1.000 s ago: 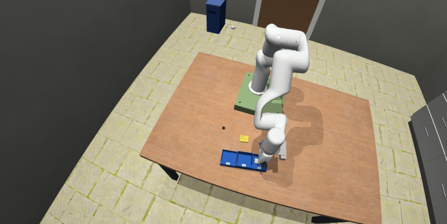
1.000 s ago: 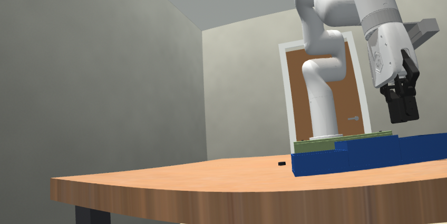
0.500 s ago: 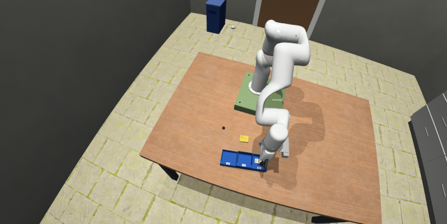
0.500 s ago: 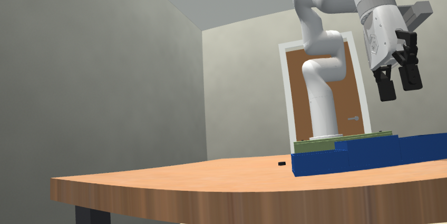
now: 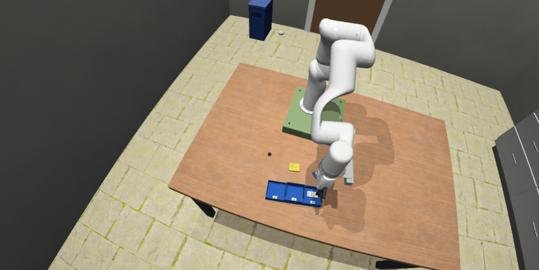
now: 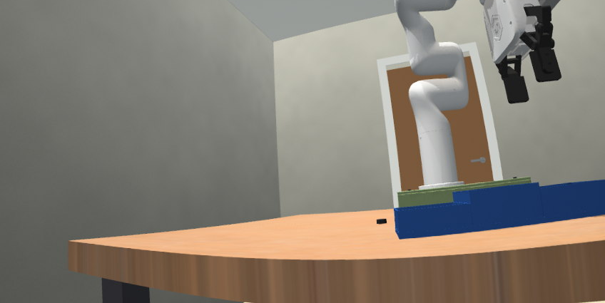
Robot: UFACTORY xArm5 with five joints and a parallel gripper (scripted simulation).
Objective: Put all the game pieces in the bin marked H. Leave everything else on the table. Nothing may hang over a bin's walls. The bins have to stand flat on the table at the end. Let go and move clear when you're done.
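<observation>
A row of three joined blue bins (image 5: 293, 193) lies near the table's front edge; each has a small white label that I cannot read. It also shows in the exterior view as a blue wall (image 6: 501, 208). A white piece with dark marks (image 5: 311, 193) lies in the right-hand bin. A small black disc (image 5: 269, 154) lies on the table to the left, also visible in the exterior view (image 6: 381, 221). A yellow flat piece (image 5: 293, 167) lies behind the bins. My gripper (image 6: 530, 77) is open and empty, well above the right-hand bin (image 5: 321, 192).
The arm's green base plate (image 5: 313, 114) is at the table's back edge. A small blue object (image 5: 313, 173) shows partly behind the wrist. A blue cabinet (image 5: 260, 16) stands on the floor far back, grey drawers (image 5: 520, 176) at the right.
</observation>
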